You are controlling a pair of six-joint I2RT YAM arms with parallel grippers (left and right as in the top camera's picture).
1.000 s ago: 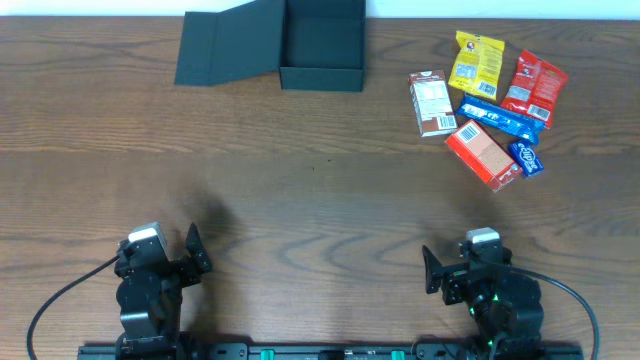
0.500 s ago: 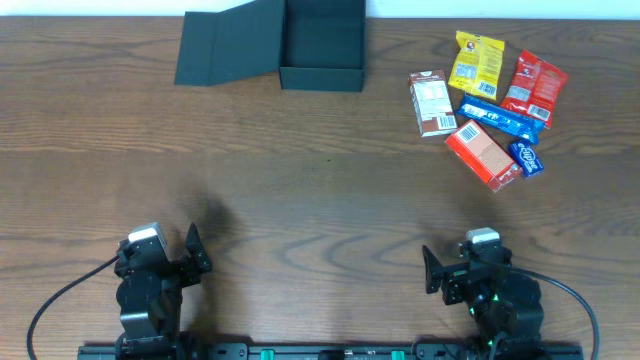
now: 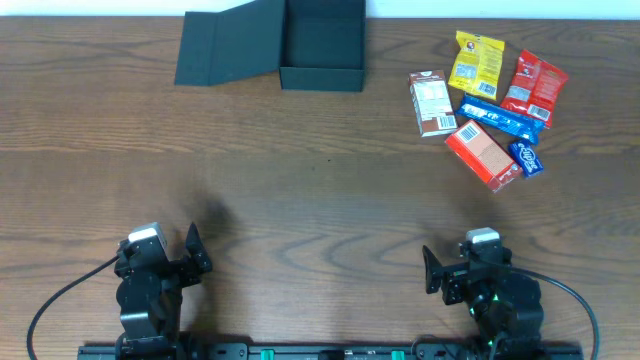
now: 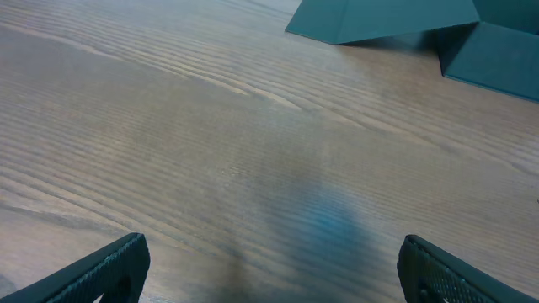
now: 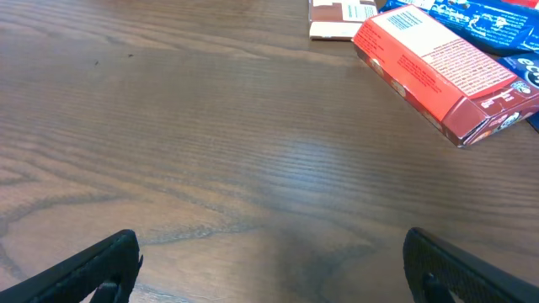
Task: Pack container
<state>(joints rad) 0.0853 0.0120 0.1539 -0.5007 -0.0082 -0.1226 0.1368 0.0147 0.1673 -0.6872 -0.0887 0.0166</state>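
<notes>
Nothing has been packed yet. The container (image 3: 322, 45) is seen open and empty at the middle of the table's (image 3: 320, 200) far edge, its flap lid (image 3: 228, 45) laid out to the left. Six snack packets (image 3: 478, 63) are clustered at the far right, apart from it. The left fingers (image 4: 109, 268) and right fingers (image 5: 101, 261) are spread wide near the front edge, with nothing held. All loading and closing is judged to remain.
</notes>
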